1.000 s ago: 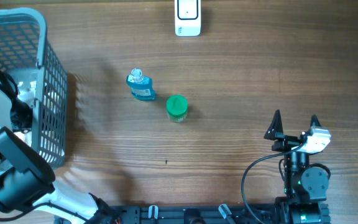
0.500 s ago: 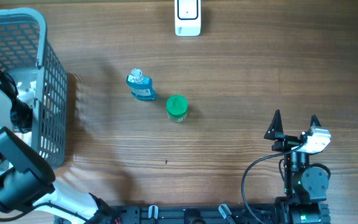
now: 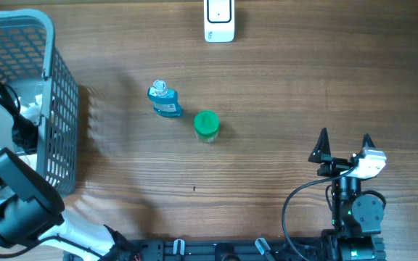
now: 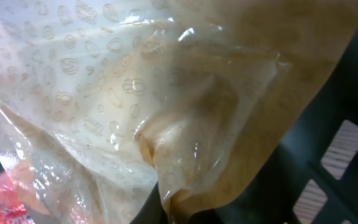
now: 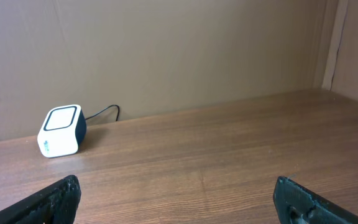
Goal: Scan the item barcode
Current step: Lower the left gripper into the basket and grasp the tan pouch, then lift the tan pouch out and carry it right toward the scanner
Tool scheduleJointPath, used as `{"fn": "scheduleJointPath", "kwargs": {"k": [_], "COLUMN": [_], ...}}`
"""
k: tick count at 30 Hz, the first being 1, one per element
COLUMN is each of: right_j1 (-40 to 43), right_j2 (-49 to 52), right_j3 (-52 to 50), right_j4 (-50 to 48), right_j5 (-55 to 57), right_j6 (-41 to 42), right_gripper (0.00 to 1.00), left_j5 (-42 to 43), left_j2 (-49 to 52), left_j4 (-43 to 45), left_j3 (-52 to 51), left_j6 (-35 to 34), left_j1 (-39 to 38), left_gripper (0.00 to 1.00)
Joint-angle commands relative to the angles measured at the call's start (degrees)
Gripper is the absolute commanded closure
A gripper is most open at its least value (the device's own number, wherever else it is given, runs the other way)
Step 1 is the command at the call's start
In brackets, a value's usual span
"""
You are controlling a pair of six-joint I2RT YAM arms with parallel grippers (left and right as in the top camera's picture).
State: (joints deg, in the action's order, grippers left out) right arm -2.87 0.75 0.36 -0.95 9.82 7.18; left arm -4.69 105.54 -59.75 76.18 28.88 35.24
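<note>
Basket [image 3: 49, 43] L, bottle [image 3: 165, 101] + jar [image 3: 207, 125] mid, scanner [image 3: 218, 20] behind.

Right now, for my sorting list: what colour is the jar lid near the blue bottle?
The jar lid is green, best seen overhead.

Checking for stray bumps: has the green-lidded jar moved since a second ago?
No. In the overhead view the green-lidded jar keeps its spot beside the blue bottle, same gap to the white scanner.
</note>
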Motion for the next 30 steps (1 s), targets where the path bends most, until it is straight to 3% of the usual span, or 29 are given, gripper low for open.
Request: {"fn": "scheduleJointPath", "kwargs": {"k": [1,9,19,30], "right_j1": [0.17,0.17,0.17,0.17], "right_j2": [-0.22,-0.22,-0.22,-0.22], "right_j3": [-0.04,-0.04,-0.04,-0.04], "right_j4": [-0.28,-0.28,-0.28,-0.28], "right_j5": [-0.90,-0.90,-0.90,-0.90], "right_j6": [-1.01,-0.98,-1.03,-1.01], "right_gripper": [0.00,0.00,0.00,0.00], "left_j5": [5.09,16.83,20.48,36.89], "left_j2": [-1.16,-1.53,-3.21,-9.99], "left_j4": [-1.84,-7.23,-10.38,-10.34], "left_j3": [3.21,11.50,18.84,26.93], "left_j6": [-5.42,-9.55,-13.09,-15.89], "left_j1": [-0.09,-0.09,-0.07,0.72], "left_gripper": [0.96,0.96,0.96,0.96]}}
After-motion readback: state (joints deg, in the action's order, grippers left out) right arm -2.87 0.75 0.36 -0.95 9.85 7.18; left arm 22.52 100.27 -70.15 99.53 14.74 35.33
